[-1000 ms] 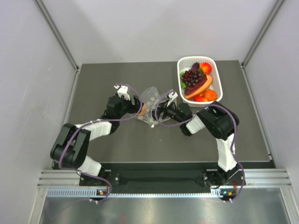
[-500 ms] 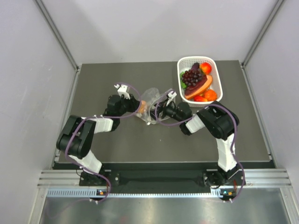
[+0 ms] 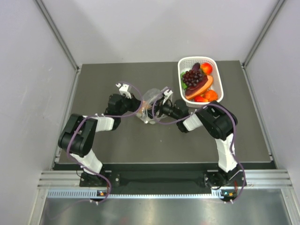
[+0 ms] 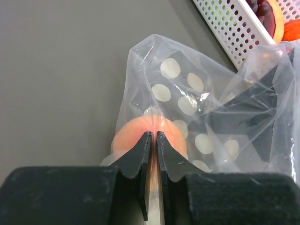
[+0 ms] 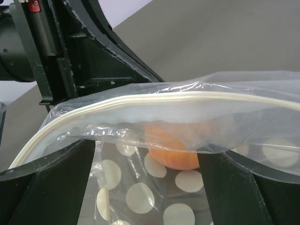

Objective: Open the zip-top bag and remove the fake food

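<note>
Both arms meet at mid-surface over the zip-top bag (image 3: 151, 104), which lies crumpled on the dark surface (image 3: 117, 140), well left of the white basket (image 3: 180, 70).

The left end effector (image 4: 153, 136) is clenched on a fold of the bag's dotted film, with the peach-orange fruit (image 4: 136, 136) directly behind its tips and still inside the bag. The right end effector (image 5: 145, 154) is released. Its fingers stand spread wide on either side of the bag's mouth, and the zip strip (image 5: 140, 101) runs across between them. Whether the strip is already parted cannot be told.

Step in hand, as judged: anchoring the bag from the left so that the mouth can be worked from the right. The next move calls for the right fingers to close on one lip of the strip alone — not both layers — and draw it away while the left pinch holds. The left pinch appears to sit very near the fruit, so a pull may drag the fruit along with the film.

Room: bare surface shows near and left of the bag. The basket's near-left corner is the closest obstacle on the right — the surface's edges are well apart from both tools.
</note>
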You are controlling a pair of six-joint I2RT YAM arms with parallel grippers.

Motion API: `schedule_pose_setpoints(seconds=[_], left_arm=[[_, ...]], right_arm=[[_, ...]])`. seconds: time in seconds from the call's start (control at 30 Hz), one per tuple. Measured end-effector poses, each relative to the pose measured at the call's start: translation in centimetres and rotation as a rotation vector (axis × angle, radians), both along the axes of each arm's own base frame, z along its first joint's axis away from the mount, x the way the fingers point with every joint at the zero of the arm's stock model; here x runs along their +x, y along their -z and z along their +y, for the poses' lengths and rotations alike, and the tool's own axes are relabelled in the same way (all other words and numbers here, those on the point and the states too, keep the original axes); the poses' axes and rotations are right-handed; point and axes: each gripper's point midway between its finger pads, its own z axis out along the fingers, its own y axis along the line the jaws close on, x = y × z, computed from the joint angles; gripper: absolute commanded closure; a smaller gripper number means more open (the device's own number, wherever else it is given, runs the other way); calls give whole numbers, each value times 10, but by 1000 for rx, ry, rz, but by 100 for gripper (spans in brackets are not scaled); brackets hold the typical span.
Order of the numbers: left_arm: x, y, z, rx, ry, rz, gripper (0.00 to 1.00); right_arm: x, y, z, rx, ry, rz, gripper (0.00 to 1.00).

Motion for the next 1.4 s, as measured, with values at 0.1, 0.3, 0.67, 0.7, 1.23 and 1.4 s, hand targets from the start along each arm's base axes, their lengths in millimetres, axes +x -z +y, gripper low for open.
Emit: schedule_pose_setpoints(seconds=[0.1, 0.3, 0.67, 0.7, 1.23, 1.4], left_arm=[[1, 0, -1, -2, 6, 0, 89], [2, 0, -2, -4, 13, -1, 90], [0, 0, -4, -6, 29, -1, 90], [0, 0, -4, -6, 31, -1, 90], [-5, 0, -8, -10, 71, 4, 91], [-4, 1, -7, -8, 66, 5, 91]], right_arm=[[-2, -2, 9, -15, -11, -15, 12], [5, 3, 13, -62, 20, -31, 12], [16, 30, 11, -201, 142, -3, 10], [17, 30, 12, -203, 148, -2, 10], [33, 36, 24, -283, 209, 22, 63], [32, 36, 23, -282, 222, 14, 97]])
